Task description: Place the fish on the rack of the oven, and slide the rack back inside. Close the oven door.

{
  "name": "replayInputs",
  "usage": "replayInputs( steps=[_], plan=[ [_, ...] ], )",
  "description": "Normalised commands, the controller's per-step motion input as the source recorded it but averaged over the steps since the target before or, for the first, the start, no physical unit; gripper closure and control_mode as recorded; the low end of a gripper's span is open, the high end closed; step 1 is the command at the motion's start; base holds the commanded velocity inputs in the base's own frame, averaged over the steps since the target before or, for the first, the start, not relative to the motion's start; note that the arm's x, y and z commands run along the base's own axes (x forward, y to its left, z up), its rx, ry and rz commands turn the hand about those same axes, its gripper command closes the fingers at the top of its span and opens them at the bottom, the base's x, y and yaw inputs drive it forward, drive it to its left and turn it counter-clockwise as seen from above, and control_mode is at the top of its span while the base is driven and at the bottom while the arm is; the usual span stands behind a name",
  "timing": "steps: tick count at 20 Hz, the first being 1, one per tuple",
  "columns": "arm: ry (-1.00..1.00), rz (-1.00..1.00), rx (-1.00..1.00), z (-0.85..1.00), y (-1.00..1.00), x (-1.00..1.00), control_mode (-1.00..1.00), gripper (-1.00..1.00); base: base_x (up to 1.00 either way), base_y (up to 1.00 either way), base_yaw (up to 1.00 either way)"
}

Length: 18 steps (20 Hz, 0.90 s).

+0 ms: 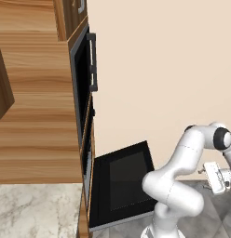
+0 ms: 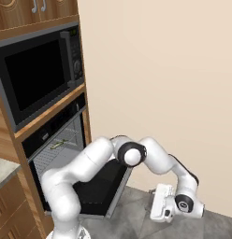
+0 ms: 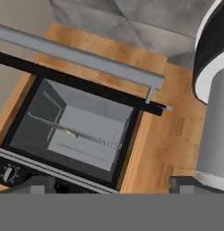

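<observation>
Fish (image 2: 58, 145) lies on the rack (image 2: 61, 148), small olive-yellow sliver near the rack's middle; in the hand view it shows as a thin greenish streak (image 3: 70, 131) on the wire grid (image 3: 82, 134)

Rack sits inside the oven (image 2: 57, 154) cavity, level, pale grey walls behind and below it

Oven door (image 2: 100, 183) hangs mostly dropped open, black glass face up, grey frame round it; seen also from the left side (image 1: 122, 183) jutting out over the floor. Grey bar handle (image 3: 82, 56) crosses the upper part of the hand view, standing off the door's edge on a short post

Above the oven: a black-glass appliance (image 2: 40, 72) with a black vertical handle (image 1: 92, 62), set in the same wood cabinetry (image 1: 40, 107). Cabinet doors with small metal pulls at top. Pale marble counter (image 1: 38, 209) at lower left, corner of it also at the left edge of the right base view

Room: plain cream wall (image 2: 160, 84), grey tiled floor (image 2: 136, 214)

Gripper (image 2: 154, 215) held low beside the open door, out toward the room, well apart from fish and rack; door lies between them. Fingers (image 3: 39, 184) stand wide, nothing between them. Hand camera looks into the cavity with the view rolled, fish near frame centre, well beyond the fingertips
</observation>
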Motion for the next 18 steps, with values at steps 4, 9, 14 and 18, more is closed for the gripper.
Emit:
replayInputs(
  steps=[4,9,14,18],
  plan=[
    [0.0,0.15,0.26,-0.49,-0.07,0.11,-1.0,-1.0,0.0,0.0,0.0],
    [0.0,0.13,0.25,-0.47,0.0,0.4,-1.0,-1.0,0.0,0.0,0.0],
    [0.0,0.06,0.21,-0.6,0.01,0.58,-1.0,-1.0,0.0,0.0,0.0],
    [0.07,-0.01,0.07,-0.6,0.29,0.58,-1.0,-1.0,0.0,0.0,0.0]
  ],
)
